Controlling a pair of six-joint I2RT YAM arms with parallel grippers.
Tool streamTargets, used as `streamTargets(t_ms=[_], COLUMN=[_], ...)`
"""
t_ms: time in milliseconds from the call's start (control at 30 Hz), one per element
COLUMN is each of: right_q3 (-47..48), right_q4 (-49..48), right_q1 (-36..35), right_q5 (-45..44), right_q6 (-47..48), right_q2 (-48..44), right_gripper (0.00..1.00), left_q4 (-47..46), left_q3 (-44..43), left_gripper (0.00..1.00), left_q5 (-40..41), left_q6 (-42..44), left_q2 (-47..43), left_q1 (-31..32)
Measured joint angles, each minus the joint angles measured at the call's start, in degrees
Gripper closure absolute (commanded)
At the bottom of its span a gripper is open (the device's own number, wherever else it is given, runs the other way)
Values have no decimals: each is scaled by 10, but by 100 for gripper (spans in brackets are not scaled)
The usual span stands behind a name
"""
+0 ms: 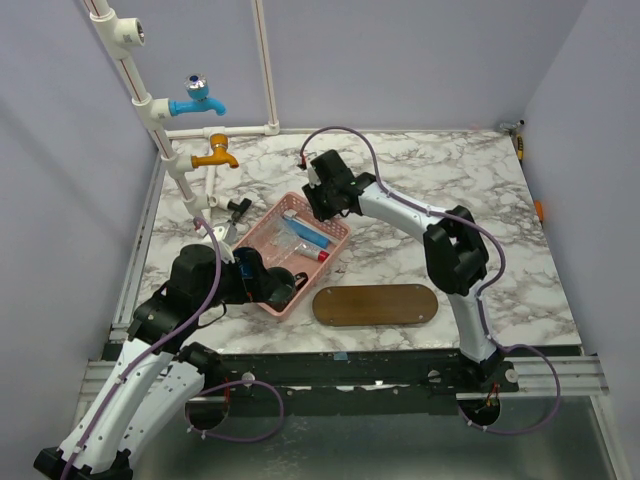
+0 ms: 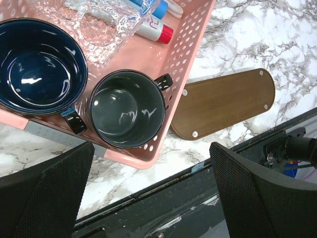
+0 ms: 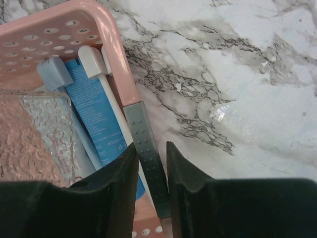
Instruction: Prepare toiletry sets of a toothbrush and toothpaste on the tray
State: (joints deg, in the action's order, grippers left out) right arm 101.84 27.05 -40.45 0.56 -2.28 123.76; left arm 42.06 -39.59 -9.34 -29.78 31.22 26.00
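Marbled tabletop (image 1: pixel 500 220) — flat, elongated oval tray (image 1: pixel 375 305) of dark brown wood

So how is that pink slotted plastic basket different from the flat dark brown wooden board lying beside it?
The pink slotted plastic basket has raised, perforated walls; the dark brown wooden oval board is flat and solid. The basket holds two dark cups, a blue-and-white tube and toothbrushes; the board is bare. Both rest on the white marble table and look about equally long.

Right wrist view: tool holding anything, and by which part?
Right tool pinches the pink basket by its grey ribbed handle.
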Motion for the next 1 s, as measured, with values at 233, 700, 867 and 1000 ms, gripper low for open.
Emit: streamTargets(t_ms=[233,700,867,1000], right_q3=[0,-55,-82,-104], right_q4=[2,-7,-16,-21], right_q1=[1,31,62,77], right_q5=[-4,-34,-54,-73], right_q6=[13,-30,-51,-65], right_q2=[0,-36,-54,-68], right_gripper=[90,100,100,100], left_q4=[0,0,0,0], left_q3=[0,0,0,0], left_gripper=[1,1,1,1], left_q5=[0,0,0,0], left_q6=[0,0,0,0], left_q2=[0,-3,-2,-2], left_q1=[0,0,0,0])
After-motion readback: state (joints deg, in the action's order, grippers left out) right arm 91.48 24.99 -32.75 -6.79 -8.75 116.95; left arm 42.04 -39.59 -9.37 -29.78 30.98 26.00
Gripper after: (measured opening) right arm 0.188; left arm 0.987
